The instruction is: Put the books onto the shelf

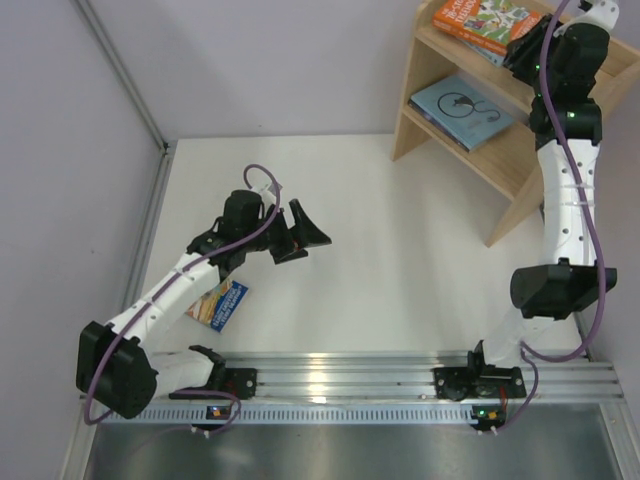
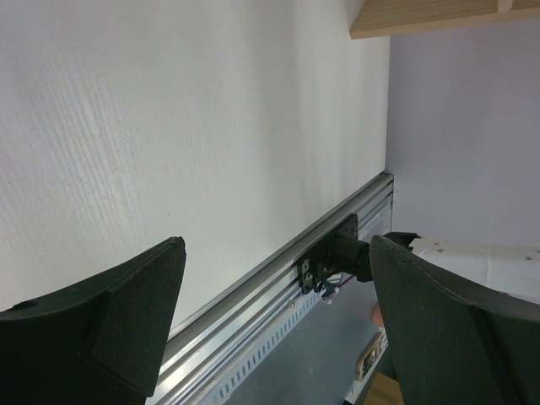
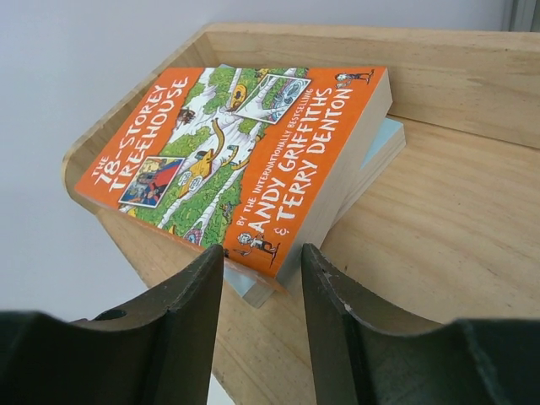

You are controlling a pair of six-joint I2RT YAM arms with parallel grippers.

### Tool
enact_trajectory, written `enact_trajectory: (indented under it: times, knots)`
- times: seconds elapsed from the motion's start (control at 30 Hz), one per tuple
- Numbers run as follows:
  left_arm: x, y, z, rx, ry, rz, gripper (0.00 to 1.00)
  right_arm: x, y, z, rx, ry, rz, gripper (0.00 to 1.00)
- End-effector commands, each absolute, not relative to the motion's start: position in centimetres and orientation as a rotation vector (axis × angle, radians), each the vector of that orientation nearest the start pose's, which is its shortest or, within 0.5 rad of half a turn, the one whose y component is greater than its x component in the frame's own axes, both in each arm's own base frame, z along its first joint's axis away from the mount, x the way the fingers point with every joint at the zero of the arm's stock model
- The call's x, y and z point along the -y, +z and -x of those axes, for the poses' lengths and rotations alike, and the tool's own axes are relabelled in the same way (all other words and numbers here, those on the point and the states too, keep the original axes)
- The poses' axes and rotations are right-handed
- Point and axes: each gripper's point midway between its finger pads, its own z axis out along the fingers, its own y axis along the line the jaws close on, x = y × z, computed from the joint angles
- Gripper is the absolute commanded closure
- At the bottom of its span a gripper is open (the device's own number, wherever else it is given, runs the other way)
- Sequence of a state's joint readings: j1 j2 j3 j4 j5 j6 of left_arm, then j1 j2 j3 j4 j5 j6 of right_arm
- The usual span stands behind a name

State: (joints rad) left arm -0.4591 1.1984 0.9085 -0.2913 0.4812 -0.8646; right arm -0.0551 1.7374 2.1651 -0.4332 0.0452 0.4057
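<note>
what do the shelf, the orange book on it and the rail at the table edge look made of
Shelf: light unfinished wood, likely; grain shows and the surface is matte. Orange book: paperback, printed card cover with a slight sheen, paper page edges showing. Rail: metal, probably aluminium; silvery, ribbed, reflecting light.

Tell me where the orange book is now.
Upper right in the top view: the orange book lies on the top tier of the shelf, atop another book.
</note>
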Motion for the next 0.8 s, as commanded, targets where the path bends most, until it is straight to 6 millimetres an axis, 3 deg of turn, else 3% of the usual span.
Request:
enact_trajectory:
  times: [0.0, 0.03, 0.3, 0.37, 0.5, 0.67, 0.77]
  knots:
    - [25.1, 22.4, -25.8, -2.276, -1.254, 0.124, 0.05, -1.9, 51.3, -51.2, -1.456, 0.379, -0.319, 0.59]
    - [25.0, 22.5, -25.8, -2.275, -1.255, 0.124, 0.05, -3.4, 51.2, -51.2, -1.464, 0.404, -0.303, 0.59]
    - [24.8, 22.7, -25.6, -2.268, -1.244, 0.118, 0.05, -4.0, 50.7, -50.6, -1.493, 0.397, -0.305, 0.57]
    - [24.7, 22.5, -25.7, -2.272, -1.229, 0.114, 0.05, -2.9, 50.8, -50.0, -1.505, 0.322, -0.325, 0.51]
    - [24.6, 22.9, -25.8, -2.267, -1.212, 0.103, 0.05, -0.2, 49.9, -48.0, -1.55, 0.15, -0.377, 0.49]
    - [24.6, 22.9, -25.8, -2.268, -1.207, 0.1, 0.05, 0.3, 51.0, -46.0, -1.535, 0.111, -0.351, 0.51]
    - [24.5, 23.1, -25.9, -2.264, -1.201, 0.094, 0.05, -0.1, 52.1, -45.2, -1.516, 0.127, -0.329, 0.58]
